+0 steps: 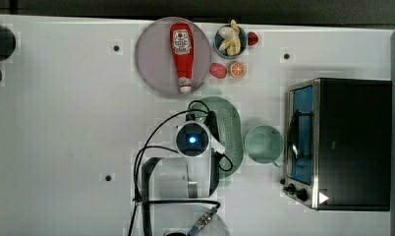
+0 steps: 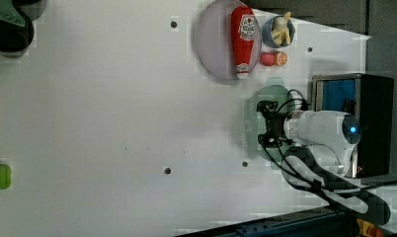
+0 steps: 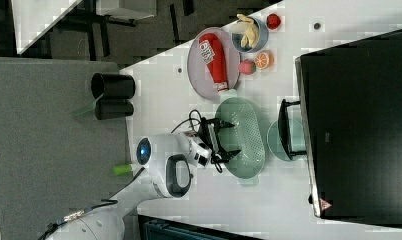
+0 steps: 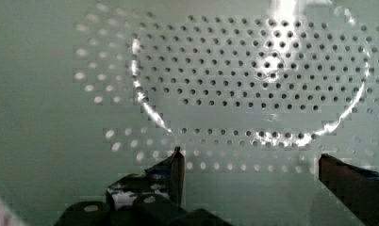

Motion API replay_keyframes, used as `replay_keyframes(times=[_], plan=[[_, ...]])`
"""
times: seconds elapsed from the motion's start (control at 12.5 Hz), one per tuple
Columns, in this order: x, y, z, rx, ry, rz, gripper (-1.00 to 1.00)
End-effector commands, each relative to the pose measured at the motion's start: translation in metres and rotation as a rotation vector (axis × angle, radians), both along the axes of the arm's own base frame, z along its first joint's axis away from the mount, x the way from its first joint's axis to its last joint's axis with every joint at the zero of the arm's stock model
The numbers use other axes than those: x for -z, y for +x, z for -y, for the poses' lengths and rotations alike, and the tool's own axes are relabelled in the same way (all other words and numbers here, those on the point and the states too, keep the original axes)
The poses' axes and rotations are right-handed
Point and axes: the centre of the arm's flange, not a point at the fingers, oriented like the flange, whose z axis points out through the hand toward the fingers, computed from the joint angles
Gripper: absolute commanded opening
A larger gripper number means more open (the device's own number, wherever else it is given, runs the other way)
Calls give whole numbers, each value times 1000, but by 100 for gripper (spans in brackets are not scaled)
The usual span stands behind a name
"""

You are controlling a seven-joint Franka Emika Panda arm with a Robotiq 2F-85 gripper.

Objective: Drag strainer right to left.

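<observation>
The strainer [image 1: 233, 129] is a pale mint-green oblong colander dotted with small holes, lying on the white table between the grey-lilac plate [image 1: 154, 59] and the toaster oven. My gripper [image 3: 224, 138] reaches down into the strainer [image 3: 247, 136], over its half on the top view's left. In the wrist view the holed floor of the strainer [image 4: 253, 70] lies close below, and my gripper [image 4: 251, 157] stands open with nothing between its fingers. The left view shows the gripper [image 2: 261, 124] over the strainer [image 2: 250, 126] as well. Whether a fingertip touches the strainer I cannot tell.
A round mint-green cup [image 1: 263, 144] stands just beside the strainer on the top view's right, next to the toaster oven [image 1: 343, 142]. A ketchup bottle [image 1: 182, 51] lies on the plate. A bowl of banana [image 1: 230, 42] and small fruits [image 1: 237, 69] sit nearby.
</observation>
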Motion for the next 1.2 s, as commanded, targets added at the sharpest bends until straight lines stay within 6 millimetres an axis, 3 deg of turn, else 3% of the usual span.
replay_keyframes(times=[0.08, 0.8, 1.2], plan=[[-2, 3, -17, 35, 10, 0, 100], [2, -2, -80, 50, 49, -57, 100], [2, 4, -138, 187, 63, -81, 100]])
